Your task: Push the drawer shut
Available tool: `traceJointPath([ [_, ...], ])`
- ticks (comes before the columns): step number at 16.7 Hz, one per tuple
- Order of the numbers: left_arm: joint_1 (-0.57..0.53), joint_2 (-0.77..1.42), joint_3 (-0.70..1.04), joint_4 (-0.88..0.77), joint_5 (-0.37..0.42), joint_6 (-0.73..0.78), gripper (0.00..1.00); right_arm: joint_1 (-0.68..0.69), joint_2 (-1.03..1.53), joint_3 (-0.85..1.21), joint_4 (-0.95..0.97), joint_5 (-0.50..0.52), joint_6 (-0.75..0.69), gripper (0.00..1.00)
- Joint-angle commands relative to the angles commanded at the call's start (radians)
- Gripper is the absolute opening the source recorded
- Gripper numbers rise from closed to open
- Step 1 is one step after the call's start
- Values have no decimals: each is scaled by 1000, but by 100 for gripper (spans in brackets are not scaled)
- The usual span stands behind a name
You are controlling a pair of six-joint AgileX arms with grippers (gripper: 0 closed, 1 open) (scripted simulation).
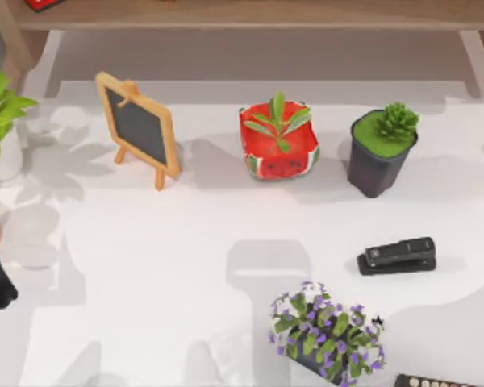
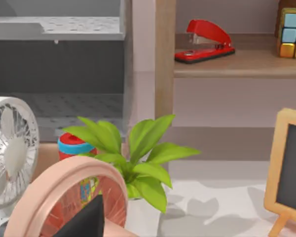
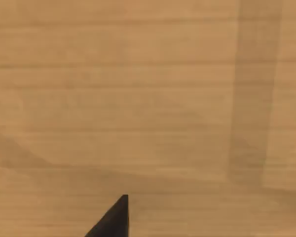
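Right gripper point(image 3: 119, 217), grip state indeterminate, sat hard against the wooden drawer front point(image 3: 138, 98); judged rigid, low-friction slider — push flat, no grasp.

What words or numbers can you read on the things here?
None can be read.
The chalkboard is blank.
The red cup behind the leafy plant has a coloured label, too blurred to read.
The red stapler and black stapler show no lettering.
The keypad-like thing at the table's front edge has marks too small to read.
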Motion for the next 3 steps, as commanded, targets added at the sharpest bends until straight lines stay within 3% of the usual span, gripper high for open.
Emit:
traceJointPath([
  [3,0,0,0,0,0,0,100,0,0,0,0,0,0,100],
])
